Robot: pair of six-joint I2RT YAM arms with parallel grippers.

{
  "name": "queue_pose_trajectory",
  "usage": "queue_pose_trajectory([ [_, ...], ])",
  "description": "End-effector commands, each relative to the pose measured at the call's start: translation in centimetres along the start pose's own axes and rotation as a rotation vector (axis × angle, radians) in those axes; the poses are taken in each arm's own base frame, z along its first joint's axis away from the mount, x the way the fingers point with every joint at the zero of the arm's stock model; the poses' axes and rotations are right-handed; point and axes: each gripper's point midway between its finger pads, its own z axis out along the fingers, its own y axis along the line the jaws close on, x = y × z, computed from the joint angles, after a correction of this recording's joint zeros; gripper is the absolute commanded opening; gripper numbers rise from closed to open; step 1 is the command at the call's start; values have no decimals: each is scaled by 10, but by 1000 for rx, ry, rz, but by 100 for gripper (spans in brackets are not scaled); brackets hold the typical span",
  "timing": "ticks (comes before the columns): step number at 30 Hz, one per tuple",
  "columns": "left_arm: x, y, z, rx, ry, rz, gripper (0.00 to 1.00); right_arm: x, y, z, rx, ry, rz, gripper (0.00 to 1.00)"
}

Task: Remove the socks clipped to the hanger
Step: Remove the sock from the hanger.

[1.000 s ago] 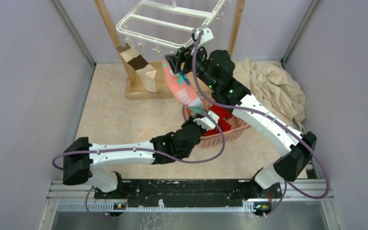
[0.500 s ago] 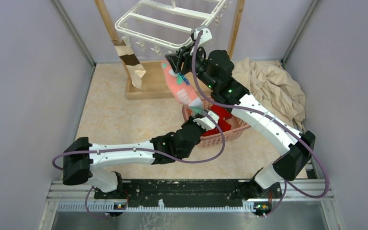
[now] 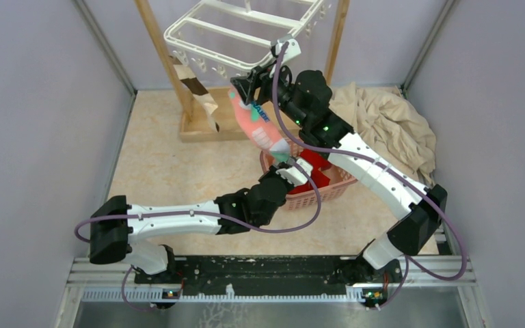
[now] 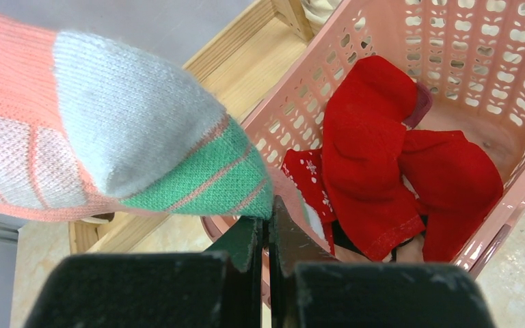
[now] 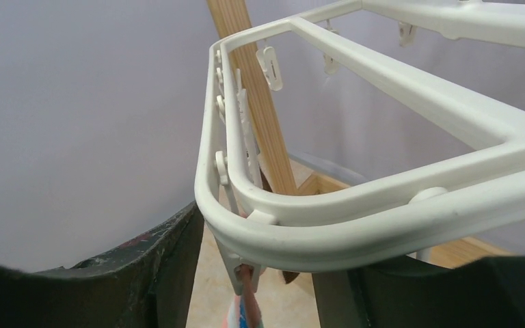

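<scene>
A pink sock (image 3: 254, 124) hangs from a clip on the near edge of the white hanger (image 5: 383, 229). The left gripper (image 4: 268, 225) pinches the sock's green toe above a pink basket (image 4: 294, 116) holding red socks (image 4: 376, 157). The right gripper (image 3: 248, 87) has its fingers apart, straddling that clip.

The hanger (image 5: 383, 229) hangs at the far side, within the wooden frame (image 3: 152, 34). The nearer sock (image 3: 256, 126) dangles from its near edge over the basket (image 3: 311, 198), which holds more socks (image 3: 312, 171). The left sock (image 3: 195, 89) hangs beside the frame's left post. Crumpled cloth (image 3: 389, 126) lies at the far right.
</scene>
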Motion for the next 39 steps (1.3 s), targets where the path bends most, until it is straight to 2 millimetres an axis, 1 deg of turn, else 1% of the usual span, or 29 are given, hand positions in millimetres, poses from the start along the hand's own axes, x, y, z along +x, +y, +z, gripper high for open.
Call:
queue_pose_trajectory([
  [1, -5, 4, -2, -2, -18, -40, 1, -48, 9, 0, -28, -131, 1, 57],
  [3, -5, 4, -2, -2, -19, -40, 1, -49, 9, 0, -28, -135, 2, 55],
  [6, -5, 4, -2, 0, -19, -38, 1, -50, 9, 0, -31, -143, 6, 46],
  [10, -5, 5, -2, -1, -18, -39, 1, -51, 10, 1, -35, -148, 10, 27],
  [11, -5, 4, -1, -1, -17, -38, 1, -50, 10, 1, -36, -147, 11, 23],
  [13, -4, 4, -2, -1, -17, -37, 1, -51, 10, 1, -36, -150, 14, 22],
  [15, -4, 4, -1, -1, -17, -37, 1, -51, 10, 2, -37, -151, 14, 18],
  [16, -4, 5, -1, -1, -16, -37, 1, -51, 10, 2, -36, -151, 14, 14],
  [18, -4, 4, -1, 0, -16, -36, 1, -51, 9, 2, -31, -151, 12, 1],
  [19, -4, 4, -1, 0, -16, -37, 1, -50, 9, 2, -29, -149, 13, 0],
  [26, -4, 4, -1, 1, -16, -39, 1, -52, 10, 0, -37, -153, 9, 0],
  [28, -4, 4, -1, 3, -17, -41, 1, -51, 9, 0, -31, -150, 12, 17],
  [29, -4, 4, -1, 3, -16, -39, 1, -50, 8, 0, -28, -150, 13, 34],
  [30, -4, 4, -1, 2, -16, -41, 1, -51, 9, -1, -29, -155, 14, 45],
  [32, -4, 4, -1, 2, -16, -39, 1, -52, 9, -1, -31, -160, 17, 52],
  [33, -4, 4, -1, 2, -16, -39, 1, -52, 9, -2, -33, -162, 19, 57],
  [34, -3, 3, -1, 2, -15, -39, 1, -53, 9, -2, -33, -167, 21, 59],
  [36, -3, 4, 0, 1, -14, -40, 1, -54, 9, -3, -33, -173, 24, 59],
  [39, -2, 4, -1, 3, -15, -42, 1, -54, 9, -3, -33, -176, 26, 51],
])
